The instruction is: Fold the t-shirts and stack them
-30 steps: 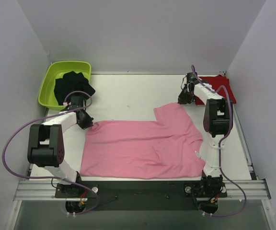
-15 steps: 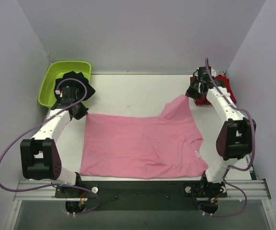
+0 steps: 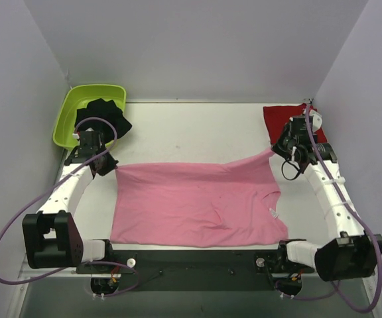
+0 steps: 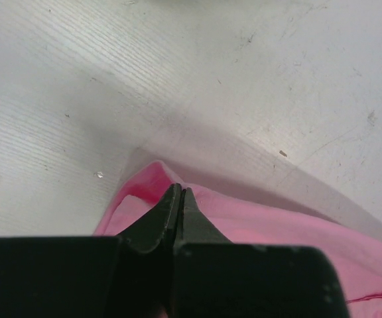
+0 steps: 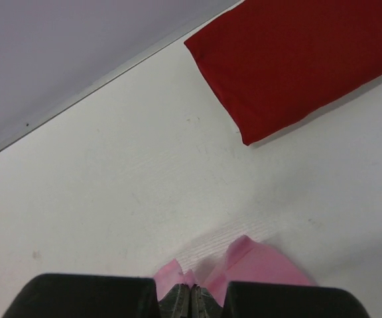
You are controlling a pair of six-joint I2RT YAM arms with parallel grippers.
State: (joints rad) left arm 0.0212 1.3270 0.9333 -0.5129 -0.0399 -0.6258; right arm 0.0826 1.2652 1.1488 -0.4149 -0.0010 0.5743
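The left hand [image 3: 107, 165] and right hand [image 3: 276, 151] have swung apart, drawing taut the far edge of the pink shirt [image 3: 197, 205]. Each hand is clamped on a far corner. The pink shirt now lies spread mid-desk [image 3: 191, 126], likely ready for folding. The red shirt [image 3: 278, 118] sits folded at the far right.

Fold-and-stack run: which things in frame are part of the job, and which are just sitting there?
Job:
- pink t-shirt, spread out, far corners pinched by left gripper and right gripper
- red t-shirt, folded, far right

Lying about:
- lime green tub, far left
- black cloth in it
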